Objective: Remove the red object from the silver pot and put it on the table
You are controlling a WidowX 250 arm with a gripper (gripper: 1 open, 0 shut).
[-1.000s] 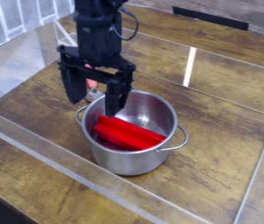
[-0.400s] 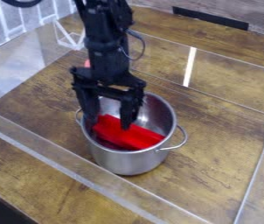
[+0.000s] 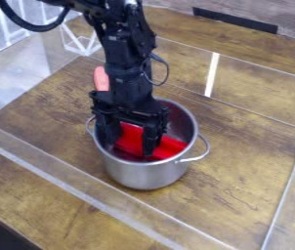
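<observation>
1. 1 red block (image 3: 171, 148) lay inside the silver pot (image 3: 144, 174), below the jaws (image 3: 135, 147) and partly between them, its brighter end showing to their image-right.
2. The jaws stood wide apart, their 2 dark sides reaching down inside the rim, with no grip on the block that could be made out.
3. The block looked light and stiff, with smooth faces that might have slid a little under a weak pinch; it did not seem fragile.
4. Its middle, squeezed across the narrow width, seemed the best hold; a grab near 1 end would likely have let it tip against the pot wall.
5. The counter (image 3: 241, 181), where the block was to go, spread out around the pot, beyond the jaws.
6. The arm and jaws hid the block's middle and much of the pot's inside. Whether either fingertip touched the block could not be told, and the arm's upper part was cut off by the frame.
</observation>
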